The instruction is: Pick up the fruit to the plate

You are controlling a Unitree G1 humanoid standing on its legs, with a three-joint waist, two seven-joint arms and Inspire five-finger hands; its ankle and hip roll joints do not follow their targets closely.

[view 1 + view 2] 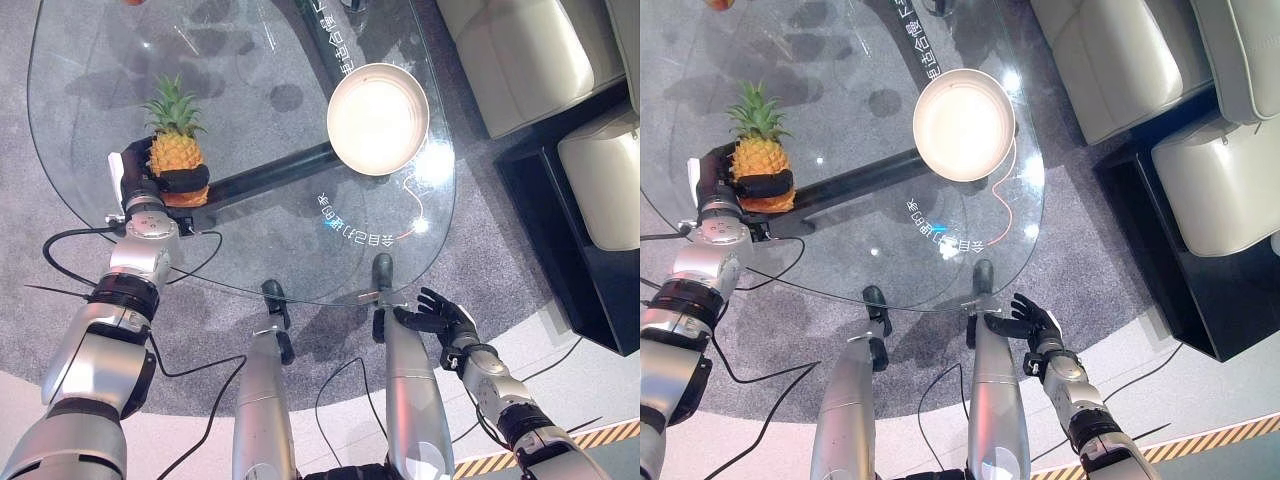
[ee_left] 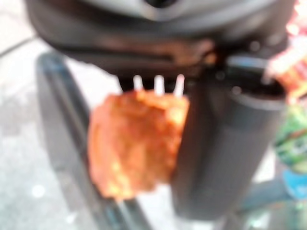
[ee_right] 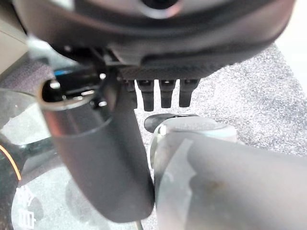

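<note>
A small pineapple [image 1: 175, 148] with a green crown stands upright on the left side of the glass table [image 1: 250, 90]. My left hand [image 1: 150, 178] is shut on it, dark fingers curled round its lower body; its orange skin [image 2: 134, 143] shows close up in the left wrist view, next to the thumb [image 2: 225, 148]. A round white plate [image 1: 378, 118] lies on the table to the right, apart from the pineapple. My right hand [image 1: 438, 316] hangs open below the table's near edge, holding nothing.
A dark bar [image 1: 270, 175] runs under the glass from the pineapple toward the plate. Pale sofa cushions [image 1: 520, 50] and a black side unit [image 1: 590, 240] stand at the right. Grey carpet [image 1: 60, 220] surrounds the table.
</note>
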